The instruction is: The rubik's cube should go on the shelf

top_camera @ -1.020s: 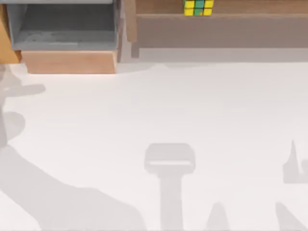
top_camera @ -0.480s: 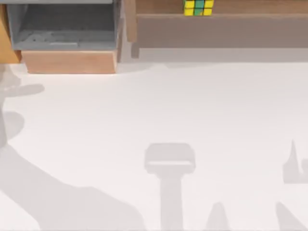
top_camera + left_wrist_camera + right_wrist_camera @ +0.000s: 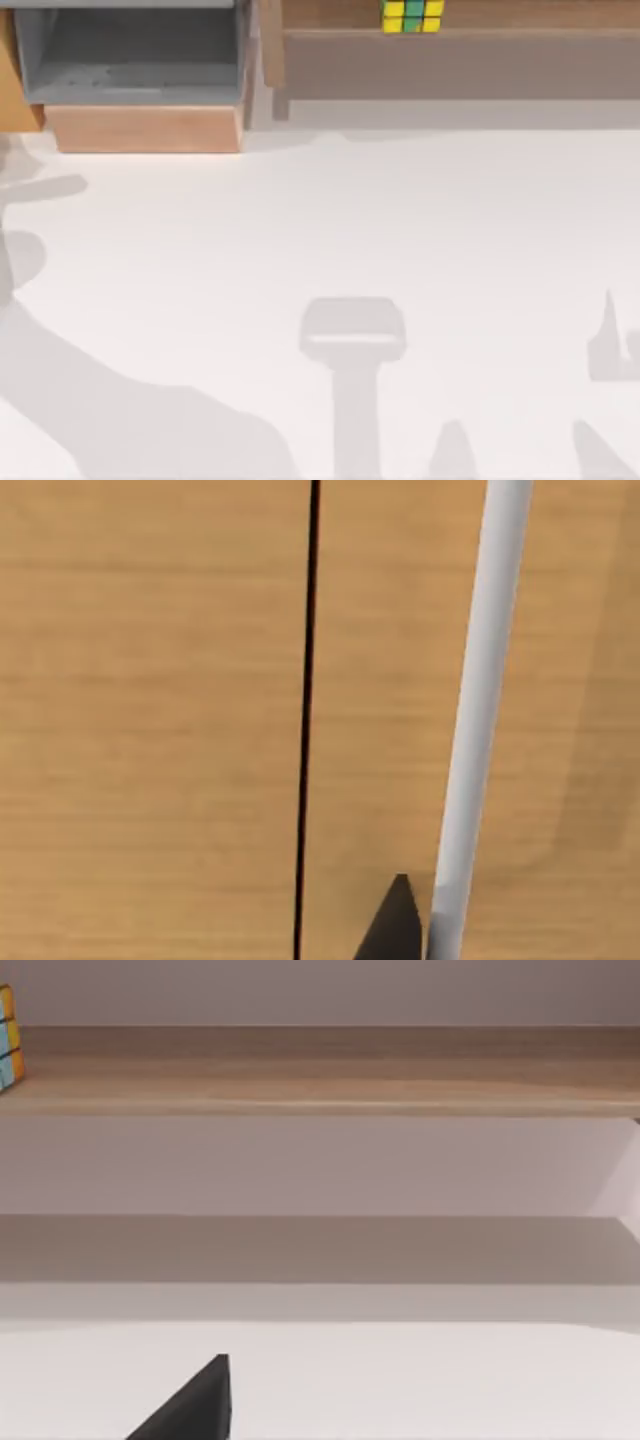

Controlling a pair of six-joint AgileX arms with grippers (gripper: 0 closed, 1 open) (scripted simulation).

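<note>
A: What changed in the last second?

B: Almost nothing. Cube (image 3: 412,16) sits on the shelf (image 3: 460,62) at the far edge of the top view, same spot as a second ago. The only drift is the arm shadow at the left of the bench (image 3: 320,230), which has crept slightly.

A: Is the cube held?

B: No. Nothing touches it. It rests upright on the shelf board, near the side post (image 3: 270,45). The right wrist view catches its edge (image 3: 7,1038) on the same board (image 3: 330,1095), well apart from that arm.

A: Jaws?

B: Can't tell for either. The left wrist view shows one dark tip of the left gripper (image 3: 392,928) against a wood panel (image 3: 150,720) and a white bar (image 3: 480,720). The right wrist view shows one dark tip of the right gripper (image 3: 190,1405) over the bench. Neither appears to hold anything.

A: The grey box?

B: Box (image 3: 135,60) sits left of the shelf, nothing to do with this.

A: So, the task?

B: Looks done to me; the cube is placed and both arms seem backed off.
</note>
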